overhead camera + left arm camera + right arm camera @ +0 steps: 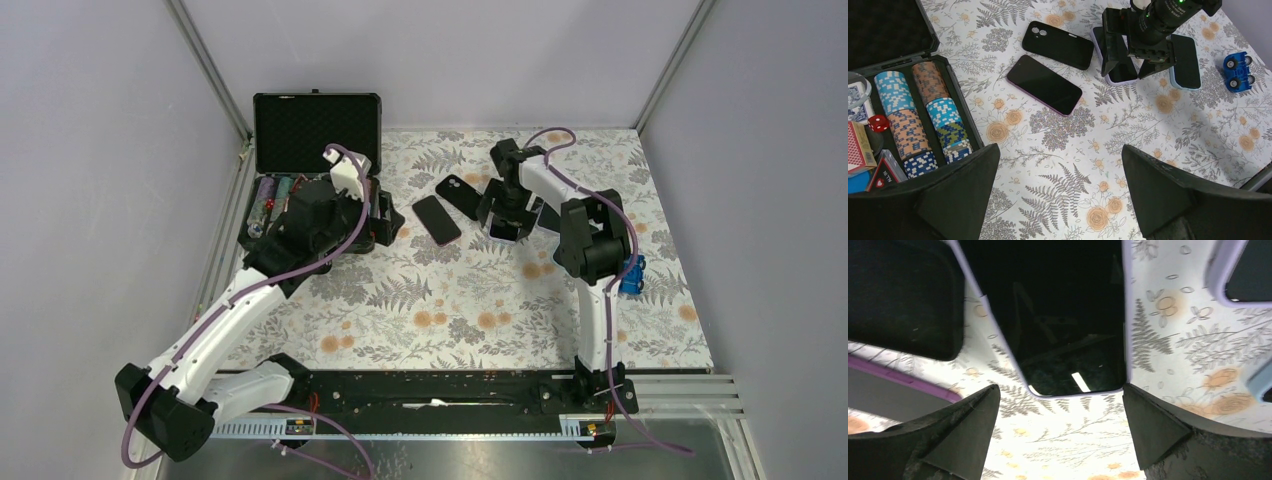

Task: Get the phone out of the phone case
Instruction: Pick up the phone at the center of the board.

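Note:
A phone in a lavender case lies screen up on the floral table; it also shows in the left wrist view. My right gripper is open and hovers low over it, a finger on either side of its near end, not touching; it shows from above too. An empty black case and a bare purple-edged phone lie to the left. My left gripper is open and empty above bare tablecloth, near the poker case.
An open black poker case with stacked chips, cards and a red die stands at the back left. A second cased phone lies right of the right gripper. A blue toy car sits further right.

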Robot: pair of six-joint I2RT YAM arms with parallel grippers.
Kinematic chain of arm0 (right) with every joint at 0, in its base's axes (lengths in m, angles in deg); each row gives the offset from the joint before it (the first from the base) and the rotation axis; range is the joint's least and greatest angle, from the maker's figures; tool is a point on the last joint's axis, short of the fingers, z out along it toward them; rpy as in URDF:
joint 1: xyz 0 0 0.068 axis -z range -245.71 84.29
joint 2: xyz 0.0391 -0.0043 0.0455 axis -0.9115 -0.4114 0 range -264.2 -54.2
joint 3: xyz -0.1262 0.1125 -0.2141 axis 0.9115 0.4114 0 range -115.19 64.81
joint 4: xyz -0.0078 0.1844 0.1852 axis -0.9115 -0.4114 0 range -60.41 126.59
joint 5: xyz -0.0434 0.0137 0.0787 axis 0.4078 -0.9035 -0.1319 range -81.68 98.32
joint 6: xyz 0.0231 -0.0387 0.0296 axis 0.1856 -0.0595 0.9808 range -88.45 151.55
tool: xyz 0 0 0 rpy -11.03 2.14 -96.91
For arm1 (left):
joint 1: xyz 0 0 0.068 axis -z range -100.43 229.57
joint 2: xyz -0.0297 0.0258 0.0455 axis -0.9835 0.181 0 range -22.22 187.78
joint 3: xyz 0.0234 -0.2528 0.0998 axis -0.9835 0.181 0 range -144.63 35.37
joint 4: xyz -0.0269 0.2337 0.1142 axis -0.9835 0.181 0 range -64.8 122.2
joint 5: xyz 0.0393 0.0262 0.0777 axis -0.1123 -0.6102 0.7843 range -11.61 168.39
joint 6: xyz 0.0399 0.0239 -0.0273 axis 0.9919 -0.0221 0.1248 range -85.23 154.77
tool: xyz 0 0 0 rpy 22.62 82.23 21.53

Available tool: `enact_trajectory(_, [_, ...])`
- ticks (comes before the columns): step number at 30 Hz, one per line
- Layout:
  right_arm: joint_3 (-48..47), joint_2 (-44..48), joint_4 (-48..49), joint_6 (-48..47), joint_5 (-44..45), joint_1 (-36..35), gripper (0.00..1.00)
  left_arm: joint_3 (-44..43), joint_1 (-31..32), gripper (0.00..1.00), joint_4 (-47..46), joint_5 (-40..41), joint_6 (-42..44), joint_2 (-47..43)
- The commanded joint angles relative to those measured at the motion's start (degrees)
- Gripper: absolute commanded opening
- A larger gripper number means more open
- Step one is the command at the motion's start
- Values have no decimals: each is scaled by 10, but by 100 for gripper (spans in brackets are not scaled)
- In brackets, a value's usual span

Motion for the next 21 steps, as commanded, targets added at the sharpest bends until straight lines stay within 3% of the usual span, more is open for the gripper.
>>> enact_trajectory(1, [-23, -14, -54, -26, 72, -3, 100, 8, -5, 99, -30, 5, -5, -25])
enact_trajectory(8, [-28, 13, -24, -89, 83, -4, 100, 12, -8, 99, -29, 7, -3, -30])
enact_trajectory(12, [-64, -21, -35, -163, 4, -2, 100, 8, -8, 99, -30, 6, -1, -26])
enact_trajectory(21, [-73, -44, -51, -220, -51, 31, 100, 4, -10, 99, -27, 6, 4, -29])
